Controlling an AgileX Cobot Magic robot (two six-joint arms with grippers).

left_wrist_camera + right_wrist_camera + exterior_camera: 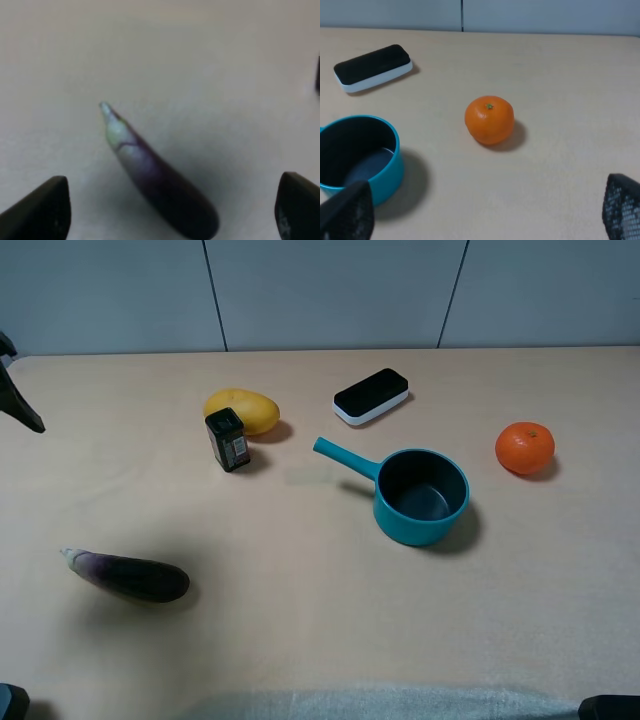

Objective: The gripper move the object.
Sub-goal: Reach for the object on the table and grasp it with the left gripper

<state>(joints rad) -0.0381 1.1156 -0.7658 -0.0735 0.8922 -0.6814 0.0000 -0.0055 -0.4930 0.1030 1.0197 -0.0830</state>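
The object, a glossy dark purple eggplant (128, 576) with a pale stem end pointing left, lies on the table at the front left. In the left wrist view the eggplant (155, 180) lies between my two dark fingertips (42, 207), well apart from both. My left gripper (172, 207) is open and empty; only a black tip of it (20, 405) shows at the left edge of the high view, away from the eggplant. My right gripper (485, 215) is open and empty, its fingertips (622, 205) framing the table near the orange.
A yellow mango (242, 410) and a small black box (228, 439) stand at the back left. A teal pan (420, 496) sits in the middle, a black-and-white eraser (371, 395) behind it, an orange (524, 447) at the right.
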